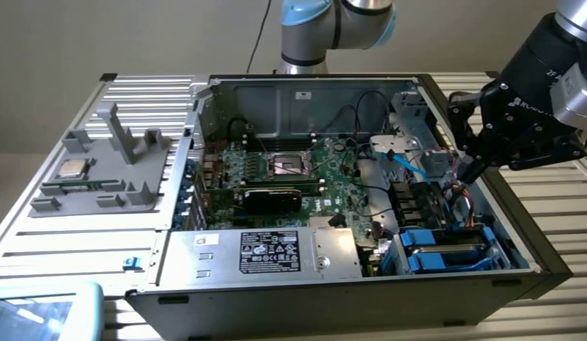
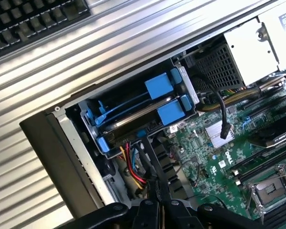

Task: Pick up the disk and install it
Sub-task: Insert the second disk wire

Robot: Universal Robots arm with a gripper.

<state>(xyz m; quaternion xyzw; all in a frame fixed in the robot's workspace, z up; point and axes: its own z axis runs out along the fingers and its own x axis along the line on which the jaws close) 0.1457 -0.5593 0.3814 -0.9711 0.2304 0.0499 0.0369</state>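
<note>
The disk (image 1: 447, 250) lies in the drive cage at the front corner of the open computer case (image 1: 322, 291), on the exterior view's right; its blue bracket shows around a silver top. In the wrist view the blue bracket tabs (image 2: 169, 110) sit in the cage slots. My gripper (image 1: 469, 174) hangs above the case's right wall, just behind and above the cage. Its thin black fingers (image 2: 152, 162) are pressed together, holding nothing, with the tips close to the cage's edge and some red and yellow wires.
A grey fixture plate (image 1: 104, 177) with a small silver CPU chip (image 1: 71, 168) lies on the exterior view's left. In the case are the motherboard (image 1: 293, 167), a silver power supply box (image 1: 265, 252) and loose cables (image 1: 407, 160). A keyboard (image 2: 33, 19) rests on the slatted table (image 2: 109, 52).
</note>
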